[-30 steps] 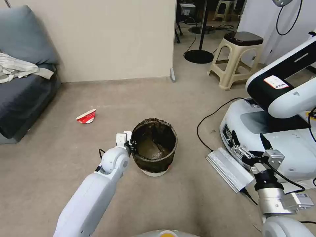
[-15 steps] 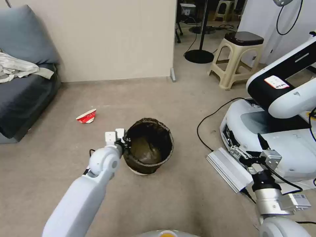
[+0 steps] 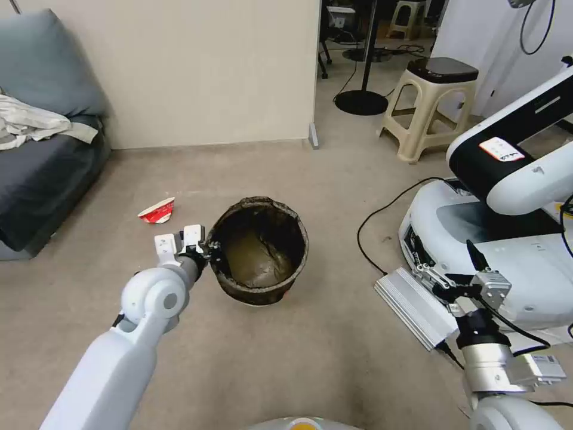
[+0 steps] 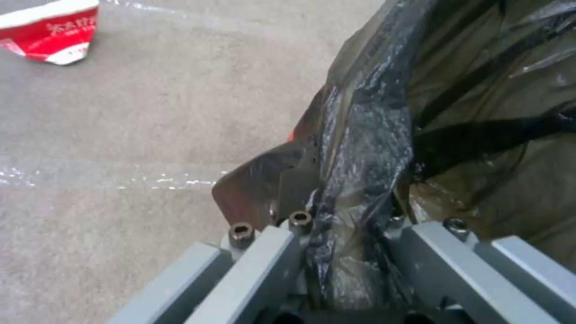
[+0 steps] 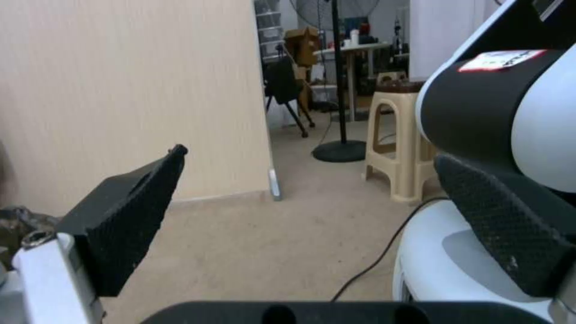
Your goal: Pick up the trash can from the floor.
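Observation:
The trash can (image 3: 258, 251), a round bin lined with a dark brown bag, hangs tilted above the floor (image 3: 322, 364), its mouth facing up toward the head camera. My left gripper (image 3: 210, 258) is shut on the rim nearest my left side. The left wrist view shows the bag-covered rim (image 4: 366, 135) pinched in the left gripper (image 4: 354, 234), one finger outside the wall and one inside. My right gripper (image 3: 450, 269) waits open at the lower right, well apart from the bin. In its own wrist view the right gripper (image 5: 318, 216) holds nothing.
A crushed red-and-white cup (image 3: 157, 211) lies on the floor left of the bin. A grey sofa (image 3: 42, 167) stands at the far left. To the right are a white robot base (image 3: 507, 239), a silver box (image 3: 415, 306), a black cable (image 3: 370, 227) and a beige stool (image 3: 427, 104).
My left arm has lifted the trash can off the floor and carried it left. The bin now tilts and its white base no longer shows. The right arm barely moved.

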Available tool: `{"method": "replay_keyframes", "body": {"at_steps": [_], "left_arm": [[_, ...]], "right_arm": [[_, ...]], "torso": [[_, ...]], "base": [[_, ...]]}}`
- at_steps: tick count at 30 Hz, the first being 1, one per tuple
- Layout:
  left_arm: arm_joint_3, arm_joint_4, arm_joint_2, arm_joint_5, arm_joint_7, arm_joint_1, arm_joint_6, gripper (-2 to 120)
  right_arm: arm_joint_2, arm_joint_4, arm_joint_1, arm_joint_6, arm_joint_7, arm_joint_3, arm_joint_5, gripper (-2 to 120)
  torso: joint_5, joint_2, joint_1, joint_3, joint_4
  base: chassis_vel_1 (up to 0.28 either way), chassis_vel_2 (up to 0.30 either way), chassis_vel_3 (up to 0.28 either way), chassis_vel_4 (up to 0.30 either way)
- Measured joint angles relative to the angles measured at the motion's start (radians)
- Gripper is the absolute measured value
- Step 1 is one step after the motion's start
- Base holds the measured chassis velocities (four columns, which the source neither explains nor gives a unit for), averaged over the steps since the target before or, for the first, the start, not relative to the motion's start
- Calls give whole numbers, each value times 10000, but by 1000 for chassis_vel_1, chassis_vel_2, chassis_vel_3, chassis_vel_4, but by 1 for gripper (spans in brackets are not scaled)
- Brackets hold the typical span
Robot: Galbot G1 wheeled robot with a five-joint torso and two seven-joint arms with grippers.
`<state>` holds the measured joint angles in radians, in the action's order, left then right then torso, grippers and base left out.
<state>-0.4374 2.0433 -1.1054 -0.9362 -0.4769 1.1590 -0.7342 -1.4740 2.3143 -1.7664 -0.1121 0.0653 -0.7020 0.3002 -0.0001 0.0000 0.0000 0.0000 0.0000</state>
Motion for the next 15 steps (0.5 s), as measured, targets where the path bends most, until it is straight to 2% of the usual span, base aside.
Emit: {"method": "replay_keyframes", "body": {"at_steps": [7, 15], "left_arm": [[-486, 320, 31, -272, 33, 289, 1, 1], [-555, 349, 70, -277, 52, 369, 3, 1]], "right_arm": [[1, 135, -47, 8, 9, -7, -2, 100], [1, 156, -50, 18, 30, 17, -2, 100]], "torso": [[0, 0, 0, 0, 0], [0, 0, 0, 0, 0]], "base": [[0, 0, 0, 0], [0, 0, 0, 0]]}}
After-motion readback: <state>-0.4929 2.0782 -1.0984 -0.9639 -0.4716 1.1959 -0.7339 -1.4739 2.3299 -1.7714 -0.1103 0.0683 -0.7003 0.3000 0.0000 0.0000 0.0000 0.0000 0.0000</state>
